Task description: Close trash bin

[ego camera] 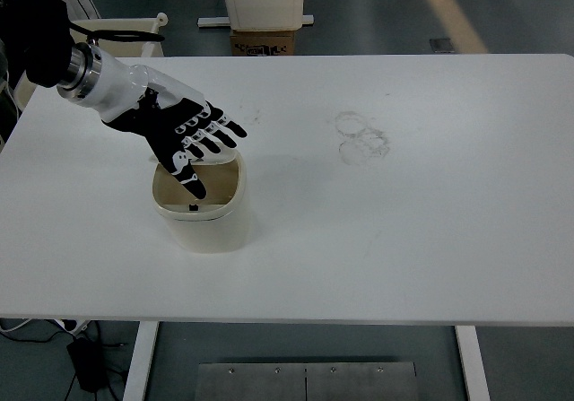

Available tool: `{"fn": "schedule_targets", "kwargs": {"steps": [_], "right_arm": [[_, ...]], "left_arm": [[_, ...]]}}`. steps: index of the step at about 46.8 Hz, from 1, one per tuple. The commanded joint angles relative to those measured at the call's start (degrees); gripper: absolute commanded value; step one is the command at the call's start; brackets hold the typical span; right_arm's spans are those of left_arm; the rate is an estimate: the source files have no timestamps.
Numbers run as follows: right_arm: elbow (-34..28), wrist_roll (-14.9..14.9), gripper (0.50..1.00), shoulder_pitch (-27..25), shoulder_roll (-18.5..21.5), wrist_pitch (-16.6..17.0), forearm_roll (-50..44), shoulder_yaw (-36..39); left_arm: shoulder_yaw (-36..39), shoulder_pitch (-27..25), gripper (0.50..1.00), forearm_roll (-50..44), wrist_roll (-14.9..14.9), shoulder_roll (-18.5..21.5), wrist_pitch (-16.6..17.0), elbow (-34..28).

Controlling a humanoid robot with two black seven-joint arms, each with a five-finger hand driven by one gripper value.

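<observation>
The white table (430,239) carries the cream trash bin (204,222) on its left part, mouth open toward the camera. Above the bin's back edge the left hand (179,132) lies palm down with fingers spread and holding nothing, covering the hinged lid (218,157), apparently so its flat palm can press the lid shut.

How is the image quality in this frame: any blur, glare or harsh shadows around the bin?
Head view: sharp overall, the left robot hand shows no motion blur; lighting is even and diffuse, with only a soft shadow right of the trash bin; no glare on the white table, whose faint ring marks stay legible.
</observation>
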Motion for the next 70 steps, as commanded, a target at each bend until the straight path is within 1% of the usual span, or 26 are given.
{"fn": "schedule_targets", "kwargs": {"steps": [1, 4, 9, 15, 38, 52, 70], "right_arm": [[0.0, 0.0, 0.993, 0.0, 0.0, -0.04, 0.0, 0.0], [0.0, 0.0, 0.991, 0.0, 0.0, -0.04, 0.0, 0.0], [0.0, 0.0, 0.991, 0.0, 0.0, 0.05, 0.0, 0.0], [0.0, 0.0, 0.991, 0.35, 0.0, 0.05, 0.0, 0.0], [0.0, 0.0, 0.991, 0.52, 0.0, 0.05, 0.09, 0.0], [0.0, 0.0, 0.991, 0.52, 0.0, 0.05, 0.0, 0.0], [-0.09, 0.0, 0.993, 0.52, 0.0, -0.04, 0.0, 0.0]], "left_arm": [[1.25, -0.48, 1.0, -0.01, 0.0, -0.01, 0.01, -0.04], [2.48, -0.66, 1.0, 0.08, 0.0, -0.01, -0.26, -0.13], [3.8, -0.66, 1.0, 0.52, 0.0, -0.01, -1.84, -0.57], [4.33, -0.66, 1.0, 0.96, 0.0, -0.1, -2.1, -0.83], [4.33, 1.01, 1.0, 0.96, 0.0, -1.86, -1.93, -0.83], [4.33, 1.18, 1.0, 0.96, 0.0, -3.18, -1.93, -0.83], [4.33, 2.06, 1.0, 0.96, 0.0, -3.27, -1.66, -0.83]]}}
